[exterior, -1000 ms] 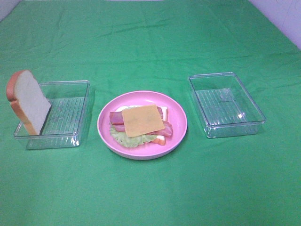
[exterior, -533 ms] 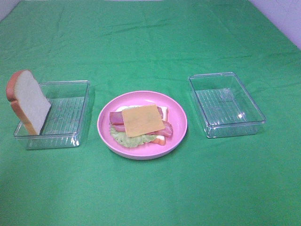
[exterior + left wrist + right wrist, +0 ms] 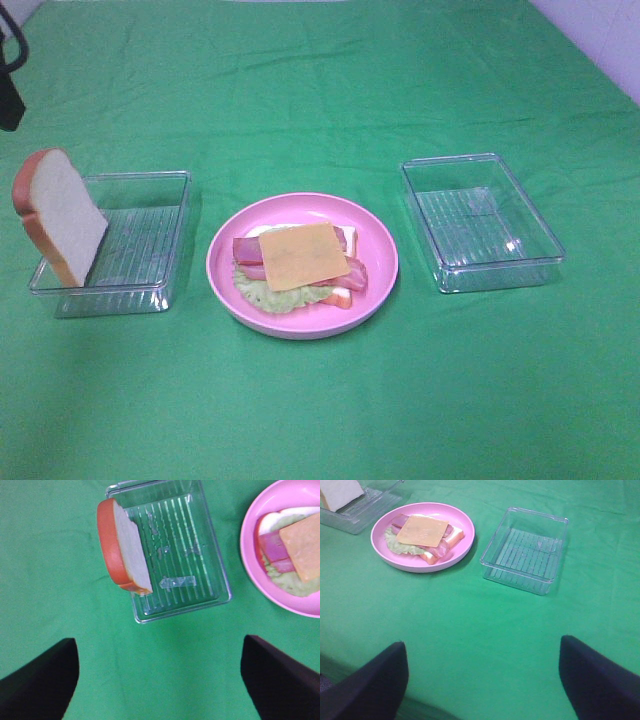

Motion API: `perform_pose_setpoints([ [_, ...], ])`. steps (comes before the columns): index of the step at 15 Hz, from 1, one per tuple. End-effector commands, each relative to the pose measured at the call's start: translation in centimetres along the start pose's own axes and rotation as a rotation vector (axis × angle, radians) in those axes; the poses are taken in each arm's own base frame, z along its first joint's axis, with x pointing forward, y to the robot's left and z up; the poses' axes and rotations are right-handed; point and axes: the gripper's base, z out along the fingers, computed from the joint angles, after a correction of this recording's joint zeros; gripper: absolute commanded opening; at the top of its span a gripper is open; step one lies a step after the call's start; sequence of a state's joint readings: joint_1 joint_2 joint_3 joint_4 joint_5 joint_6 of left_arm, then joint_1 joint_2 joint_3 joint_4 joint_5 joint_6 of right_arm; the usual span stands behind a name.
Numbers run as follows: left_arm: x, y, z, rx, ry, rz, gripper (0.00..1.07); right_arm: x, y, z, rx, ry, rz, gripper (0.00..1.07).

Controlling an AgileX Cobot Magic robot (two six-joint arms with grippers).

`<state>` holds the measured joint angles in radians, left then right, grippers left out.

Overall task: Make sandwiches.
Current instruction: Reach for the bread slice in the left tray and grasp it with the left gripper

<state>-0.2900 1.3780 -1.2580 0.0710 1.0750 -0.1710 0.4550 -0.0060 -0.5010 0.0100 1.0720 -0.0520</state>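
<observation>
On the round pink plate lies an open stack: a bread slice at the bottom, light-green lettuce, pink bacon strips and an orange cheese square on top. It also shows in the right wrist view. A second bread slice stands on edge, leaning in the left clear container; the left wrist view shows it too. My left gripper is open and empty, above the cloth short of that container. My right gripper is open and empty, well back from the plate.
A clear container with nothing in it stands right of the plate, also in the right wrist view. A green cloth covers the table. A dark part of my left arm shows at the top left edge of the exterior view.
A dark part of my left arm has come into the exterior view at the top left edge. The food, plate and containers have not moved.
</observation>
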Motion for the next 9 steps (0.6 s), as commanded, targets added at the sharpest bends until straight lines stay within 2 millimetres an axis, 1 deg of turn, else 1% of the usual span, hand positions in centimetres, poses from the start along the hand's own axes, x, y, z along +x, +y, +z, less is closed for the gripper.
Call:
perform_pose_setpoints([
  [1,-3.5,0.7,4.0,-0.101,0.168,-0.002,0.83,0.0,-0.1,-0.1,0.010,-0.024,-0.003,0.78],
  [3,-5.0,1.7,6.4,-0.092,0.214,-0.061,0.83,0.0,-0.1,-0.1,0.010,-0.025,-0.002,0.78],
  [5,-5.6,3.3,8.8,-0.078,0.251,-0.128,0.83,0.0,-0.1,-0.1,0.010,-0.025,-0.002,0.78],
  [7,-5.9,4.2,10.5,-0.063,0.257,-0.171,0.83,0.0,-0.1,-0.1,0.010,-0.025,-0.002,0.78],
  [9,-6.0,4.6,11.6,-0.055,0.257,-0.191,0.83,0.0,-0.1,-0.1,0.010,-0.025,-0.002,0.78],
])
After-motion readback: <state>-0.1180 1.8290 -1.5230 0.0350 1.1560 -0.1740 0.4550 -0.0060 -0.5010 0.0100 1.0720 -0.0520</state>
